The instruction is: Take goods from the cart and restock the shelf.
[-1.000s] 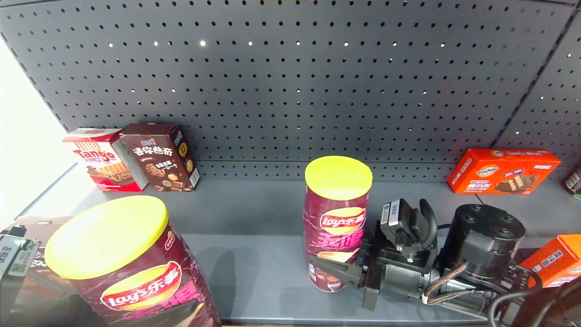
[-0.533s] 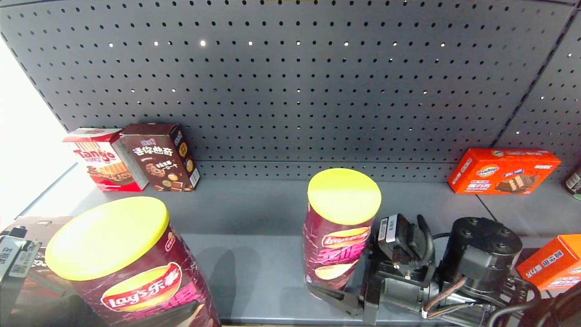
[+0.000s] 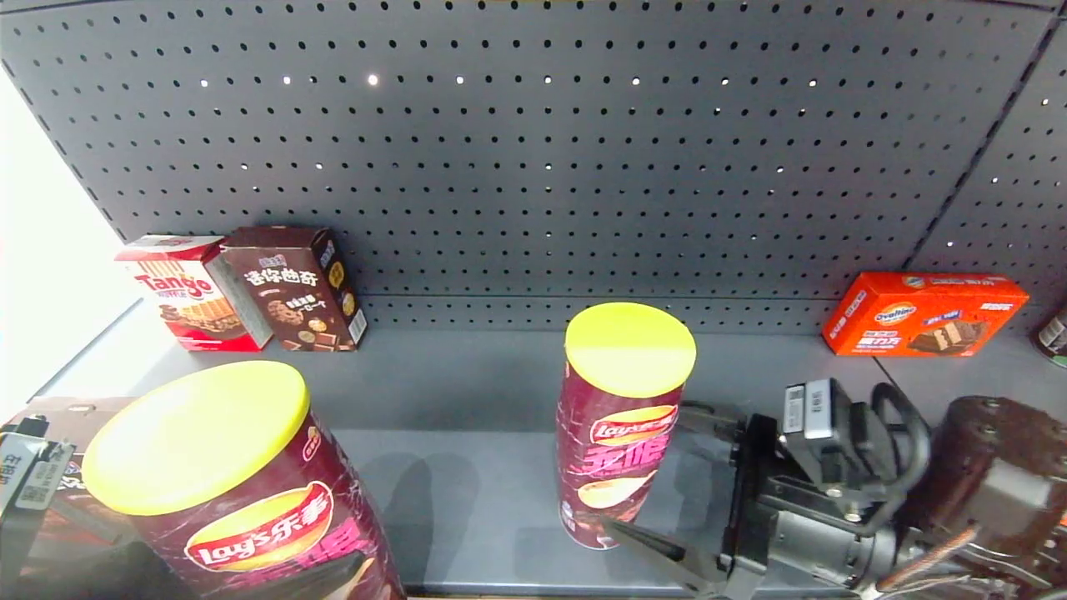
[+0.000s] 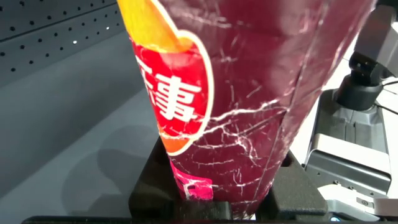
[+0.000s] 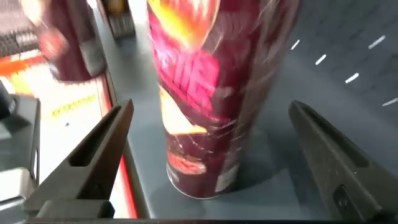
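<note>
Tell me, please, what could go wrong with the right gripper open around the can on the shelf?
The right gripper is open with a finger on each side of the chip can; any sideways drift while backing out could tip this tall can.
It stands near the shelf front edge, so a knock might send it off.

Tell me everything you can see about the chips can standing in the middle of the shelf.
The chips can is a tall cylinder with a flat yellow-green lid and a glossy dark red wrapper bearing a red-and-yellow logo, pink lettering and a chip picture. It stands upright, lid on, on the gray shelf, toward the front edge. The right gripper is open, one finger on each side of the can's lower body, neither touching it.
</note>
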